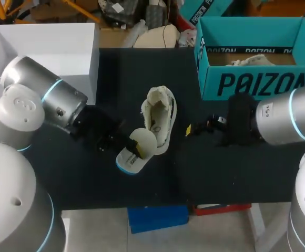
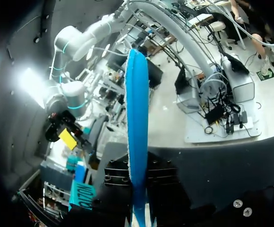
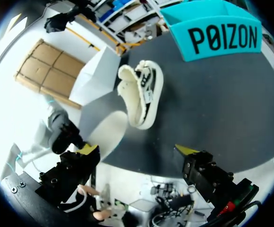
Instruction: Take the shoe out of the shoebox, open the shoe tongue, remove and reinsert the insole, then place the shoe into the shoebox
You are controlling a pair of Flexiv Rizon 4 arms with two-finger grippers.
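Black table [image 1: 194, 178]: shoe [image 1: 160, 118] out of shoebox [image 1: 257, 84]; insole [image 1: 135, 159] out, clamped in L gripper [image 1: 128, 146]; R gripper [image 3: 137, 151] apart, empty; reinsert, reboxing left.

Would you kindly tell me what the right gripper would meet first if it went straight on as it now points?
Most likely the shoe, which lies straight ahead of the open right gripper. The insole sits close beside that line, so depth leaves some doubt.

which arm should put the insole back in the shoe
Left, probably: the left gripper holds the insole right beside the shoe. The right gripper is open and empty, apart from the shoe.
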